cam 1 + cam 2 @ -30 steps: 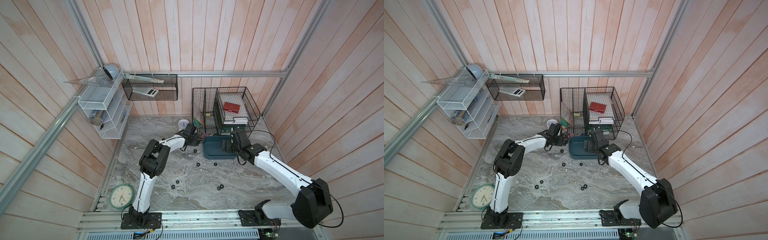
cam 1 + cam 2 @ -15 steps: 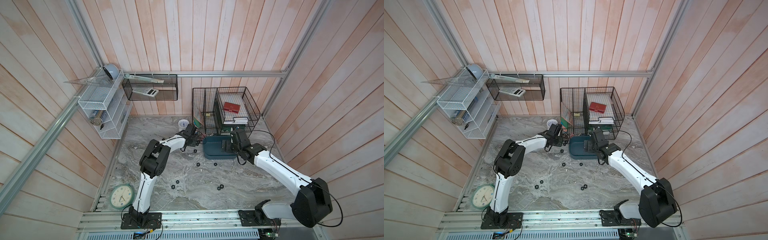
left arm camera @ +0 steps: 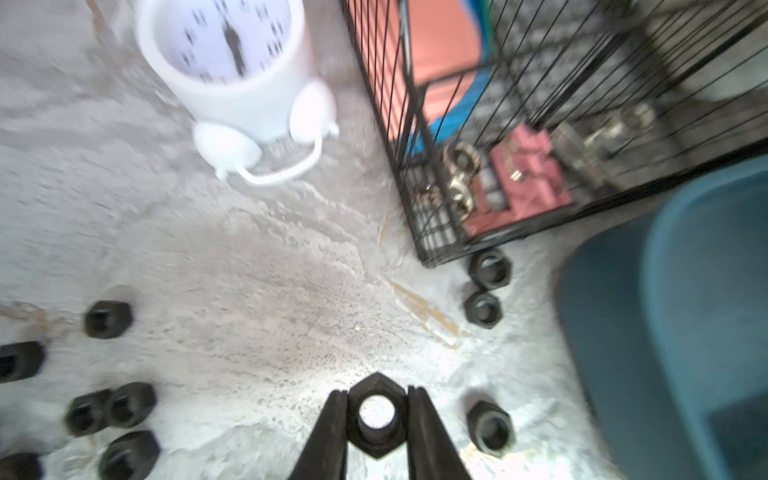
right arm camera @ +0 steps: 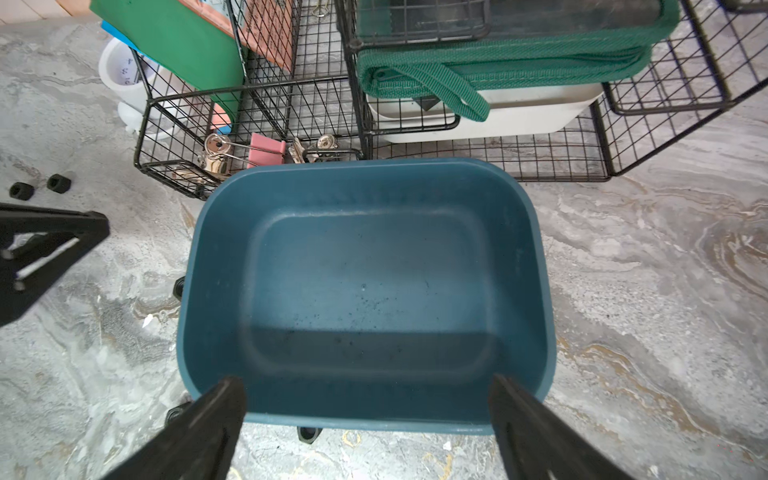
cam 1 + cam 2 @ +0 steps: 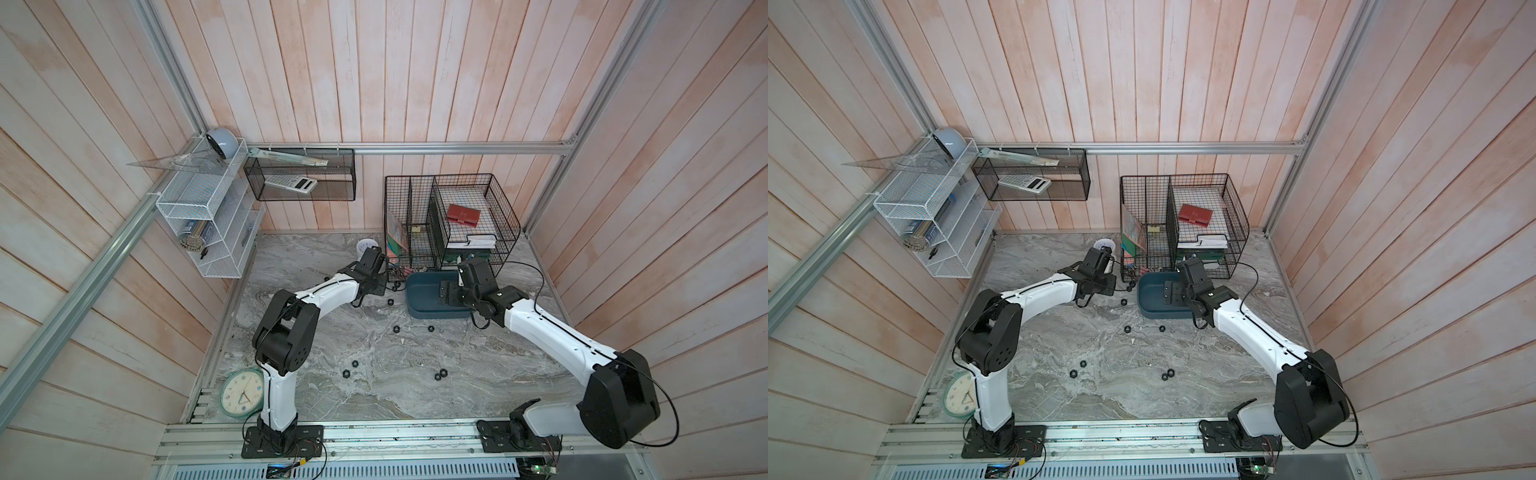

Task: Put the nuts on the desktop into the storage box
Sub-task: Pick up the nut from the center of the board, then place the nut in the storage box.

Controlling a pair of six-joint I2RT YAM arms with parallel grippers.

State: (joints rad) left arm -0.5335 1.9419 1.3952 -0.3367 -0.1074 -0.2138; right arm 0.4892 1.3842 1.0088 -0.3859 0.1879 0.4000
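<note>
My left claw (image 3: 377, 392) grips one nut (image 3: 376, 442). I count nine loose nuts (image 3: 482, 309) on the table (image 3: 249, 291), several blurred. My right claw (image 4: 365, 380) gapes above the one box (image 4: 208, 270).

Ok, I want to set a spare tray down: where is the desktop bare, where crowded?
Bare: desktop behind the left arm toward the white rack. Crowded: nuts between left pincer and storage box.
</note>
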